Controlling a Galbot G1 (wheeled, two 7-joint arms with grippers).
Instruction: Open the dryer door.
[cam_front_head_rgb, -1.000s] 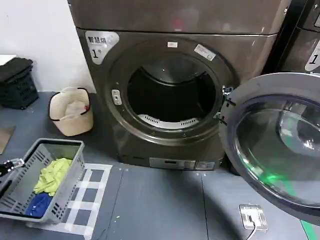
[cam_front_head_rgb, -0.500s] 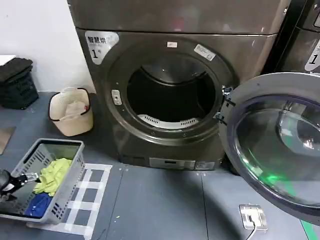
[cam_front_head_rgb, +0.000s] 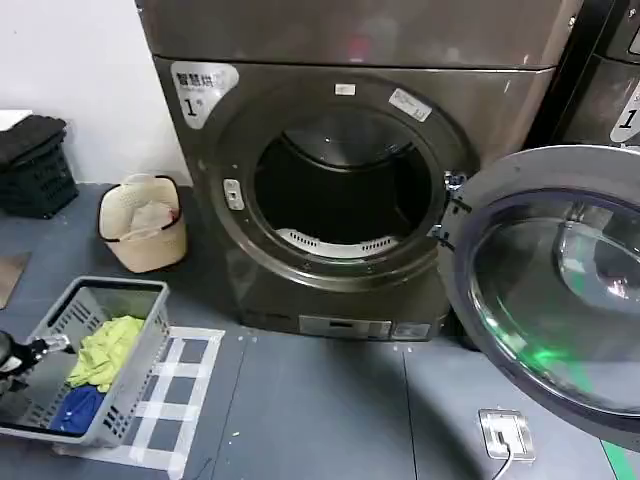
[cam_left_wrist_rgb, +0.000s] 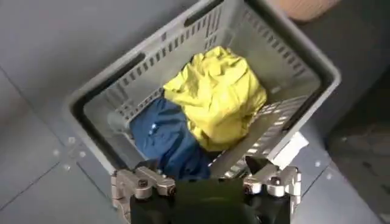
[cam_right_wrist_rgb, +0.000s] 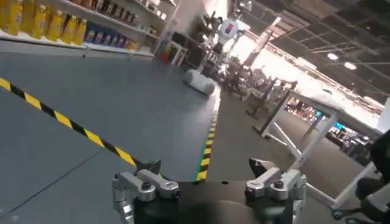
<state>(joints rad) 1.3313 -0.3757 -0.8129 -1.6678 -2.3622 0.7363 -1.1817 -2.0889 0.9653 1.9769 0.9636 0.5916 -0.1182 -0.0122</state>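
Note:
The dryer door (cam_front_head_rgb: 550, 300), chrome-rimmed with dark tinted glass, stands swung wide open to the right of the bronze-grey dryer (cam_front_head_rgb: 500, 105). Its dark drum opening (cam_front_head_rgb: 340, 190) is exposed. My left gripper (cam_front_head_rgb: 55, 345) hangs low at the far left, well away from the door, over a grey basket (cam_front_head_rgb: 125, 290). In the left wrist view that gripper (cam_left_wrist_rgb: 201, 165) is open, empty, above the basket's (cam_left_wrist_rgb: 292, 55) yellow cloth (cam_left_wrist_rgb: 213, 91) and blue cloth (cam_left_wrist_rgb: 164, 137). My right gripper (cam_right_wrist_rgb: 206, 165) is open and empty, facing a bare hall floor.
A beige bucket (cam_front_head_rgb: 145, 225) and a black crate (cam_front_head_rgb: 35, 165) stand left of the dryer. A darker second machine (cam_front_head_rgb: 610, 80) is at the right. A floor socket (cam_front_head_rgb: 505, 432) lies below the open door. White tape squares (cam_front_head_rgb: 175, 385) mark the floor beside the basket.
My left gripper has shifted a little over the basket's left side, first inward, then slightly back. The door has stayed wide open in the same place.

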